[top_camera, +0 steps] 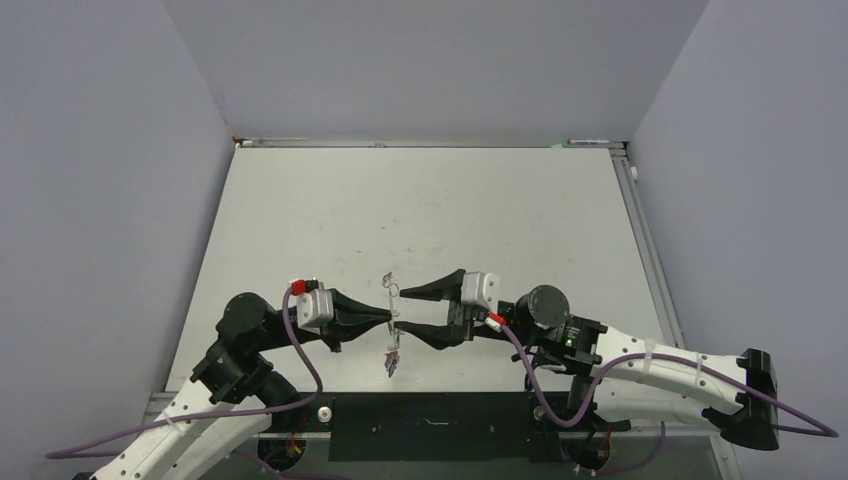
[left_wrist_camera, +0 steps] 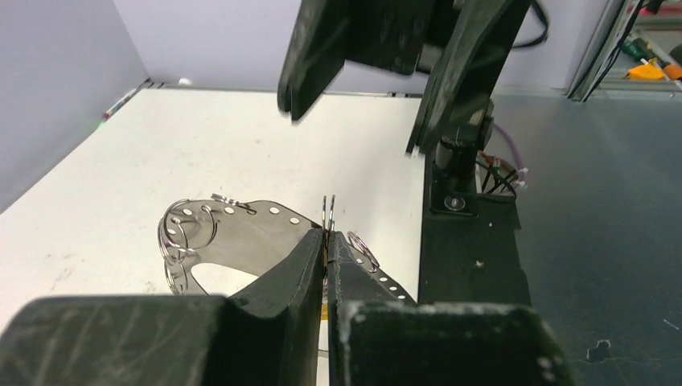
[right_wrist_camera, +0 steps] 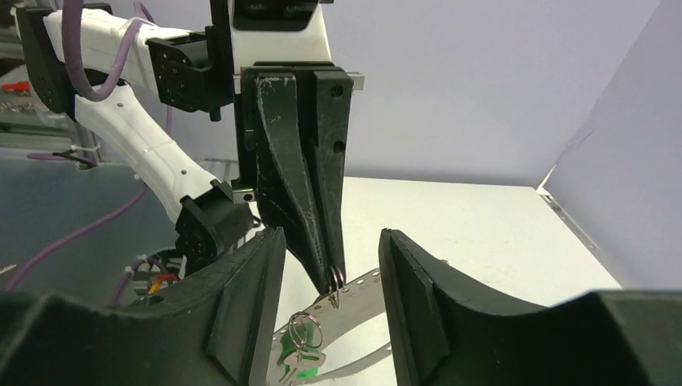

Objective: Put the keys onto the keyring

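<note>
The keyring [left_wrist_camera: 241, 233] is a shiny flat metal band with small holes, curved into a loop; its band also shows in the right wrist view [right_wrist_camera: 366, 301]. My left gripper [top_camera: 392, 316] is shut, its tips [left_wrist_camera: 328, 233] pinching a small wire ring [left_wrist_camera: 328, 211] at the band's edge. A key with a green tag [right_wrist_camera: 304, 358] hangs from another small ring on the band. From above, keys [top_camera: 390, 362] dangle just below the gripper tips. My right gripper [top_camera: 400, 310] is open, one finger on each side of the left gripper's tip and holding nothing. More small rings [left_wrist_camera: 189, 233] sit at the band's far end.
The white table [top_camera: 430, 210] stretches away behind the grippers, with grey walls on three sides. A black base plate [top_camera: 430, 425] runs along the near edge between the two arm bases. Purple cables loop beside both arms.
</note>
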Motion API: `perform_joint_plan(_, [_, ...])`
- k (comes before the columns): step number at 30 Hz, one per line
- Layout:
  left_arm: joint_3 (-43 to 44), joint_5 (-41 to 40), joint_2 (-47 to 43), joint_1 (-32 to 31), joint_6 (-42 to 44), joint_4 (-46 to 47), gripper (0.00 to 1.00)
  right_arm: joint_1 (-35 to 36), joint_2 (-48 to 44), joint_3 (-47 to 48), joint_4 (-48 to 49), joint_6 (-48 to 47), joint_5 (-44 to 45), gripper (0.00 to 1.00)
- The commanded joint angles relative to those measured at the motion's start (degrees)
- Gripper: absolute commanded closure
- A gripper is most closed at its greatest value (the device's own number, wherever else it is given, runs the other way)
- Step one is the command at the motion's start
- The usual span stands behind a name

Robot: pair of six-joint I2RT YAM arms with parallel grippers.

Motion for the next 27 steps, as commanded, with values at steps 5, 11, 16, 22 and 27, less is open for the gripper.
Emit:
perform_joint_plan(5, [7.9, -8.2, 1.1, -3.2, 10.8, -14.1, 1.00, 0.8, -1.2, 11.8, -31.5, -10.2, -0.5, 0.55])
perform_joint_plan(11, [10.0, -15.1, 3.3, -7.0, 14.7, -20.4, 1.00, 1.9, 4.4, 17.7, -43.4, -14.6, -0.1, 0.60])
perform_joint_plan(16, [10.3, -18.5, 6.0, -10.5, 16.5, -22.2, 1.00, 2.8, 6.1, 17.7, -44.0, -17.4, 1.4, 0.61])
perform_joint_plan(22, [10.1, -17.4, 7.9, -12.3, 16.6, -22.6, 1.00, 3.2, 6.5, 17.1, -43.1, -18.3, 3.1, 0.61])
perform_joint_plan(27, [9.5, -16.2, 7.7, -12.3, 16.0, -21.6, 1.00, 3.3, 7.3, 16.9, -42.8, -18.7, 3.9, 0.62])
